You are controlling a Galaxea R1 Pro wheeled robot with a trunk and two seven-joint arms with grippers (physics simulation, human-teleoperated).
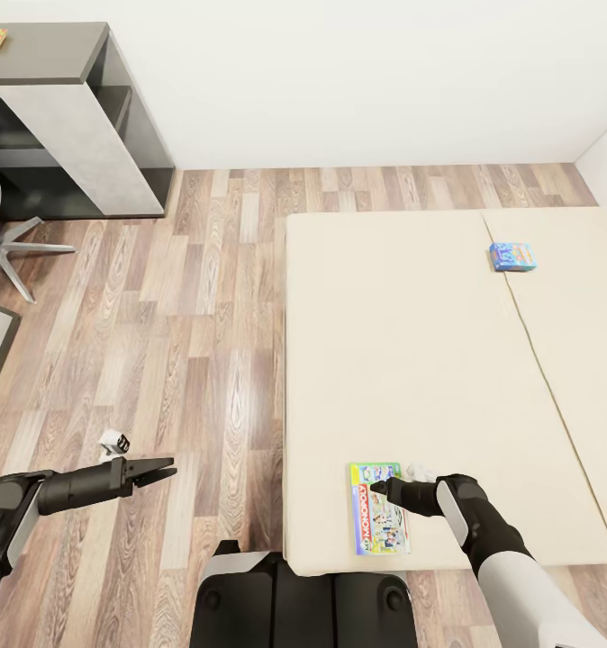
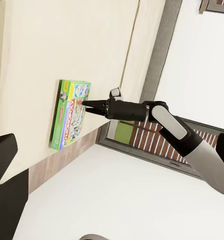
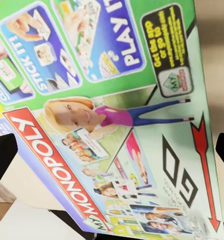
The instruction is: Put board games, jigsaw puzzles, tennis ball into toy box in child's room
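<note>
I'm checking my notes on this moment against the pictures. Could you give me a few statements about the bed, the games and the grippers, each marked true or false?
1. The Monopoly box lies flat on the bed near its front edge. True.
2. The right gripper is above the Monopoly box. True.
3. The blue board game is stacked on the Monopoly box. False: it lies apart, farther up the bed.
4. The left gripper holds a jigsaw puzzle. False: it is over the wood floor, holding nothing.
5. The bed cover is dark grey. False: it is cream-beige.
</note>
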